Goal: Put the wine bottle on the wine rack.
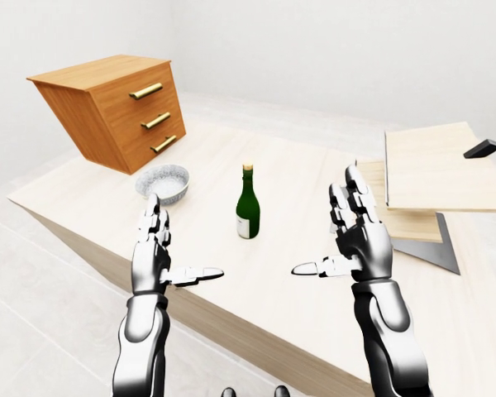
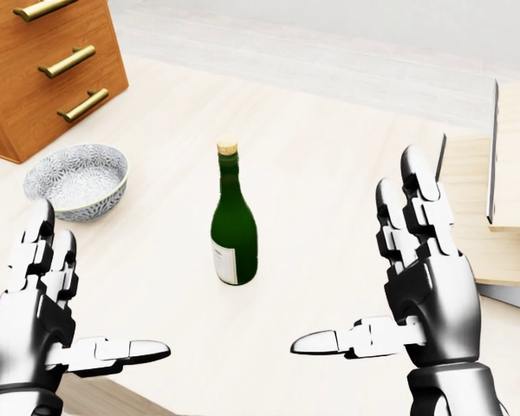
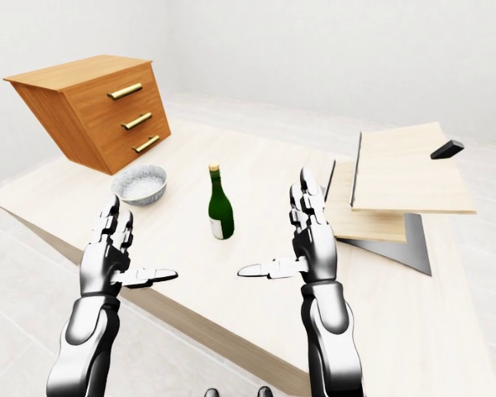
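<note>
A dark green wine bottle (image 2: 233,227) with a cork top and a pale label stands upright on the pale wooden table (image 2: 312,156), in the middle of the head view. The wine rack (image 1: 434,186), made of stepped pale wooden shelves, sits at the table's right in the left-eye view. My left hand (image 2: 48,321) is open at the lower left, fingers up and thumb pointing right. My right hand (image 2: 407,286) is open at the lower right, thumb pointing left. Both hands are below the bottle and apart from it, one on each side.
A patterned grey-white bowl (image 2: 75,179) lies left of the bottle. Beyond it stands a wooden drawer cabinet (image 1: 116,112) with brass handles. A small black block (image 1: 482,149) rests on the rack's top shelf. The table's near edge (image 1: 231,318) runs under my forearms.
</note>
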You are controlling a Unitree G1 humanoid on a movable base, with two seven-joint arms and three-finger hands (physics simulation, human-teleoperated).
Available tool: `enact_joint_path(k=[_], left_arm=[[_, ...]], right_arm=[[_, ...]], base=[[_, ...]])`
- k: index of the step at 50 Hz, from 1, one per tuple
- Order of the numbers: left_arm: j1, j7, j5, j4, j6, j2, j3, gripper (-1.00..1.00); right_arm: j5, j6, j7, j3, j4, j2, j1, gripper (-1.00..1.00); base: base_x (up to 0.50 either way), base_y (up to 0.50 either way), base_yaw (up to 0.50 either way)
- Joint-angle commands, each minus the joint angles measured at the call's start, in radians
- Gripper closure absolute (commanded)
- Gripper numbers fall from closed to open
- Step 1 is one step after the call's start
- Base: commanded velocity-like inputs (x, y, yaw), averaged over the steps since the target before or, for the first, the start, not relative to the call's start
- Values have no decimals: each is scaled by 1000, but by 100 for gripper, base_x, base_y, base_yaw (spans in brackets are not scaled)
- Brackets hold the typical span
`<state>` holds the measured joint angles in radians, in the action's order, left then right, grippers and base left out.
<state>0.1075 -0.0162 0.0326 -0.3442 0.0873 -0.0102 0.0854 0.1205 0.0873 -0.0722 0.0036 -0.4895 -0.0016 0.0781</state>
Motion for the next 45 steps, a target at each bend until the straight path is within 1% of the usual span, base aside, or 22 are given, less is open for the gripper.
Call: enact_joint_path(k=[1, 6, 24, 32, 39, 45], left_arm=[[3, 2, 0, 1, 0, 1, -2, -100], [1, 2, 0, 5, 0, 1, -2, -100], [2, -6, 14, 27, 0, -1, 4, -100], [1, -6, 14, 33, 0, -2, 5, -100], [-3, -7, 16, 62, 0, -8, 21, -100], [2, -14, 22, 89, 0, -14, 42, -100]], right_arm=[[1, 0, 3, 1, 6, -1, -3, -100], [-5, 0, 7, 2, 17, -1, -7, -100], [-20, 0, 7, 16, 26, -2, -12, -100], [-50, 0, -1, 42, 30, -2, -7, -100], [-65, 0, 7, 43, 33, -1, -43, -100], [-76, 0, 19, 40, 39, 2, -114, -100]], base=[[38, 4, 0], [36, 5, 0], [0, 0, 0], [0, 0, 0], [0, 0, 0], [0, 0, 0]])
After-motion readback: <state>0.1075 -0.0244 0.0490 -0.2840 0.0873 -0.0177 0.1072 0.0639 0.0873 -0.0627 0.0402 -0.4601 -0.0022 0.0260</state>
